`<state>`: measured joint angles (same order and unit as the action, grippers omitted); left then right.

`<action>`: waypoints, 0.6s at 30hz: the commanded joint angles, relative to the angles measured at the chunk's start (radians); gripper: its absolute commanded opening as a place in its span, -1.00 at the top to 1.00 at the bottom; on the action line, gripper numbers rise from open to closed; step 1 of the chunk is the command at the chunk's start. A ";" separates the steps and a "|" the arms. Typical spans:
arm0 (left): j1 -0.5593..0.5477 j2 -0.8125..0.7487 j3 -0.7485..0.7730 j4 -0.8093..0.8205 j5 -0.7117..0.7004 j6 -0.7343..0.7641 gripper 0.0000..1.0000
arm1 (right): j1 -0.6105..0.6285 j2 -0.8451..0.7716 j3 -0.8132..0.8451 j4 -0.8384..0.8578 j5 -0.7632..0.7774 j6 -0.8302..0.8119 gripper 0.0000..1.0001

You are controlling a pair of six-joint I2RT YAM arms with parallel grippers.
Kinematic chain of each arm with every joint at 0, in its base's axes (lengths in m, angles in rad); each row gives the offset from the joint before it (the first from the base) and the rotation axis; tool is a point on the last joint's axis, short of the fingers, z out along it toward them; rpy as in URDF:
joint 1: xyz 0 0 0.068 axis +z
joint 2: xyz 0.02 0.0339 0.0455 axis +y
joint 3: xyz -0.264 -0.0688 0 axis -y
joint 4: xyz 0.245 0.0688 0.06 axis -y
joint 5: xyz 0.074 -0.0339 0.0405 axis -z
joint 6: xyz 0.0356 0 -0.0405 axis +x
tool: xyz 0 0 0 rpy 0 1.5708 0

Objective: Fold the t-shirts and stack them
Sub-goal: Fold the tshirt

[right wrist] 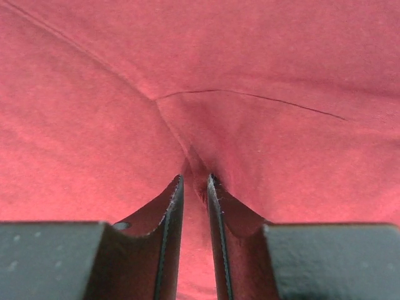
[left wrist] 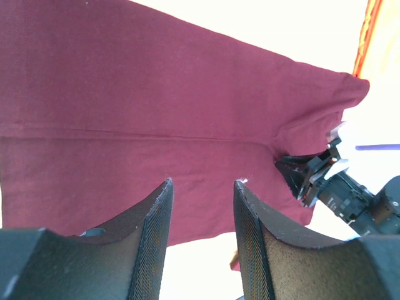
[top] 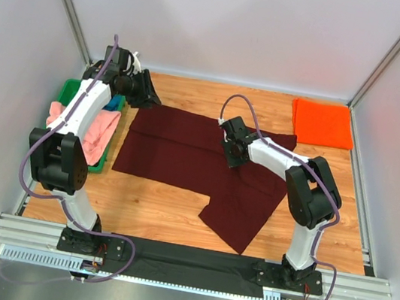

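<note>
Maroon t-shirt (top: 177, 150) lay spread across the middle of the wooden table (top: 160, 212), one part reaching toward the near edge. Right gripper (top: 233, 155) sat low on the cloth right of centre. In its wrist view the jaws (right wrist: 194, 178) were nearly closed, and we noted a raised fold of maroon fabric lying between them.

Left gripper (top: 147, 96) was at the shirt's far left corner. Its fingers (left wrist: 159, 206) stood apart with nothing between them, cloth visible beyond.

Orange t-shirt (top: 322, 124) lay folded flat at the far right corner, well apart from the maroon one. Salmon-pink shirt (top: 99, 138) and blue shirt (top: 114, 102) sat bunched in the green tray (top: 69, 90) at the left edge.
</note>
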<state>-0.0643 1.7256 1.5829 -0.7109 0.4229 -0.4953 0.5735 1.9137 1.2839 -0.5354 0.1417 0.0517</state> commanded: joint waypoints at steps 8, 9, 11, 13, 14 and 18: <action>0.001 -0.034 0.009 0.039 0.037 -0.014 0.00 | -0.004 0.001 0.011 0.020 0.058 -0.026 0.45; 0.001 -0.035 0.008 0.039 0.036 -0.012 0.00 | -0.004 0.008 0.012 0.020 0.055 -0.023 0.45; 0.001 -0.038 0.005 0.044 0.037 -0.014 0.01 | -0.004 0.011 0.017 0.023 0.056 -0.020 0.45; 0.003 -0.040 -0.001 0.050 0.040 -0.015 0.01 | -0.006 0.013 0.017 0.025 0.058 -0.018 0.46; 0.001 -0.043 -0.003 0.054 0.043 -0.019 0.01 | -0.007 0.015 0.018 0.023 0.061 -0.015 0.49; 0.003 -0.044 -0.003 0.059 0.047 -0.012 0.01 | -0.018 0.036 0.040 0.017 0.039 -0.003 0.63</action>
<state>-0.0643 1.7256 1.5818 -0.6842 0.4458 -0.4969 0.5674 1.9202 1.2850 -0.5343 0.1745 0.0452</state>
